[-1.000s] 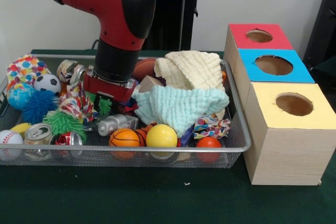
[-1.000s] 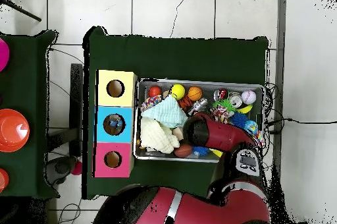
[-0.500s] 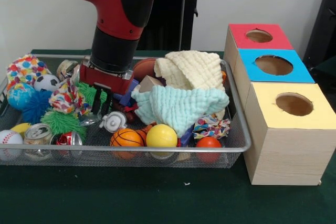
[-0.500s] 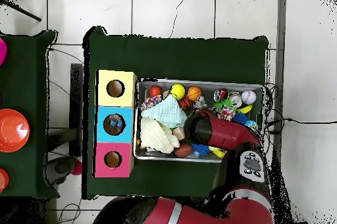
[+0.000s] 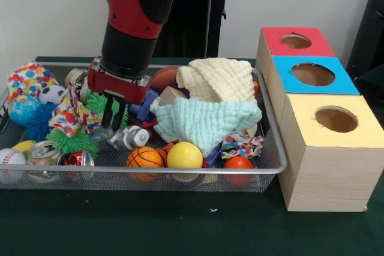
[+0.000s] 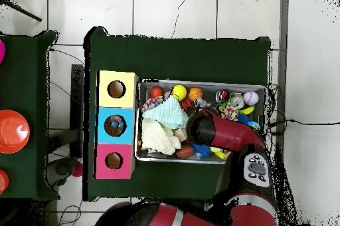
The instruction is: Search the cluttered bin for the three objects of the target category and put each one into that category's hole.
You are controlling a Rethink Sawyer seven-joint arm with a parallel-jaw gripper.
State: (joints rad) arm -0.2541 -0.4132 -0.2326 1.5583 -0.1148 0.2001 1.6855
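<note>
Green cloth covers the table (image 5: 180,226), on which a wire-mesh bin (image 5: 273,148) sits beside a row of three wooden boxes: red-topped (image 5: 297,41), blue-topped (image 5: 312,75) and yellow-topped (image 5: 336,121), each with a round hole. From overhead, the same three boxes run along the bin's left edge (image 6: 139,120).

Red and black, the arm (image 5: 129,16) comes down into the bin's left half, bent at the elbow with the wrist pointing down. Its gripper (image 5: 113,114) hangs just above the clutter, dark fingers a narrow gap apart and holding a clear plastic bottle.

Two cloths, cream (image 5: 219,79) and mint (image 5: 204,121), are heaped mid-bin. Between the fingertips the bottle lies on its side. Along the front wall sit a basketball (image 5: 143,159), a yellow ball (image 5: 184,155), a small orange ball (image 5: 238,163) and two cans (image 5: 43,153) (image 5: 78,159).
</note>
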